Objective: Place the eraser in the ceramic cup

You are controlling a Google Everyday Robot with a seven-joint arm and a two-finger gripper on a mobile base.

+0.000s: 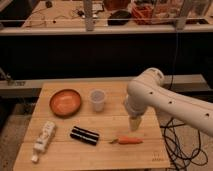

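The eraser (84, 135), a black block with pale stripes, lies on the wooden table (65, 155) at front centre. The ceramic cup (97, 100), whitish and tapering, stands upright behind it near the table's middle. My gripper (135, 126) hangs from the white arm (160, 100) over the right part of the table, right of the cup and the eraser, high up. It touches neither task object and holds nothing that I can see.
An orange-brown bowl (65, 102) sits left of the cup. A white tube (44, 138) lies at front left. A small carrot (129, 141) lies at front right. Black cables (175, 142) hang off the table's right edge.
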